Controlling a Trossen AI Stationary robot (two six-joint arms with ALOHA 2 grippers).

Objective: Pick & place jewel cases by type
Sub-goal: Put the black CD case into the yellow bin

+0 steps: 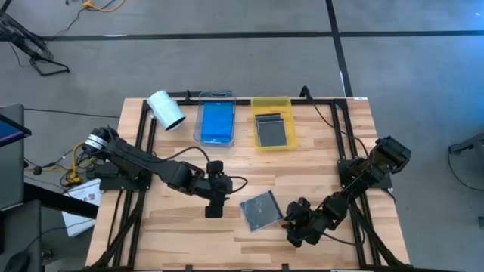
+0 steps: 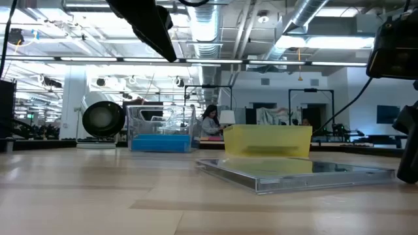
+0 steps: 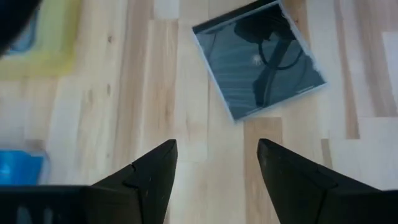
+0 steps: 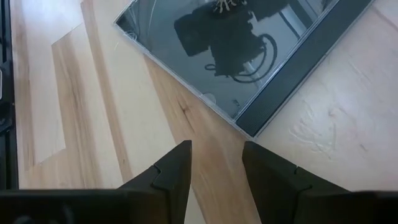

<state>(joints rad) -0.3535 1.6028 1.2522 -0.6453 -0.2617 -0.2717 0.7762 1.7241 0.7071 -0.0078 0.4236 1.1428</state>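
Lying flat on the table [image 1: 189, 227] at 6 o'clock, between two empty, unclenched grippers, left [image 1: 214, 208] and right [image 1: 293, 221], the grey case [image 1: 262, 209] looks light, stiff, slippery, best pinched by opposite edges.

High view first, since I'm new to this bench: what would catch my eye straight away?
A lone grey jewel case lies flat on the bare wood near the front, with the left gripper and right gripper open on either side, neither touching it. At the back, a clear tray holds blue cases beside a yellow tray holding dark ones.
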